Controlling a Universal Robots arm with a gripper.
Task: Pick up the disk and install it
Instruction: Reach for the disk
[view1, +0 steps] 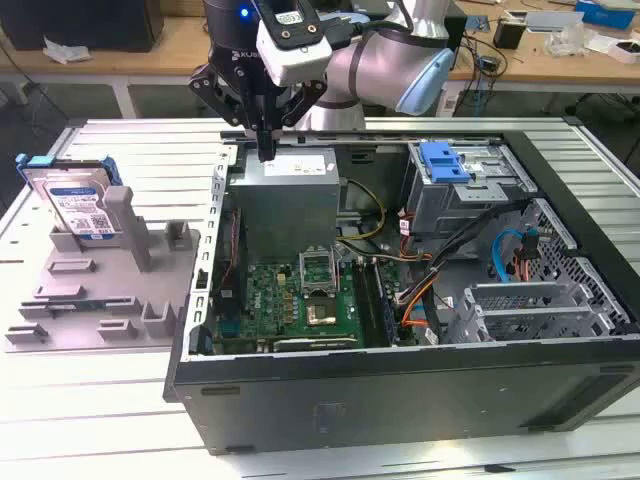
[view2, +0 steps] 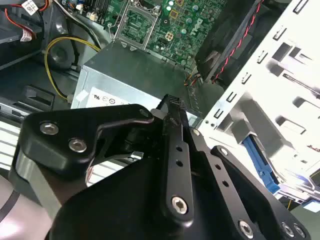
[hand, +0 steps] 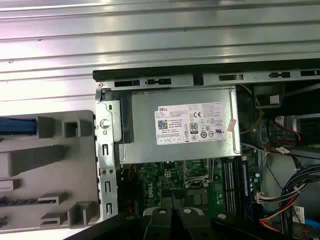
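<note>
The disk (view1: 82, 207), a silver drive with a white-and-blue label in a blue carrier, leans upright at the back of the grey fixture (view1: 100, 300) on the exterior view's left. A blue edge of the disk's carrier (hand: 17, 125) shows in the first wrist view. My gripper (view1: 266, 150) hangs over the back edge of the open computer case, above the grey power supply (view1: 290, 195), well to the right of the disk. Its fingers (view2: 172, 107) are pressed together and hold nothing.
The open computer case (view1: 400, 390) lies on a ribbed metal table. Inside it are the green motherboard (view1: 300, 295), bundles of cables (view1: 420, 290) and a grey drive cage topped by a blue bracket (view1: 445, 163). A cluttered bench stands behind.
</note>
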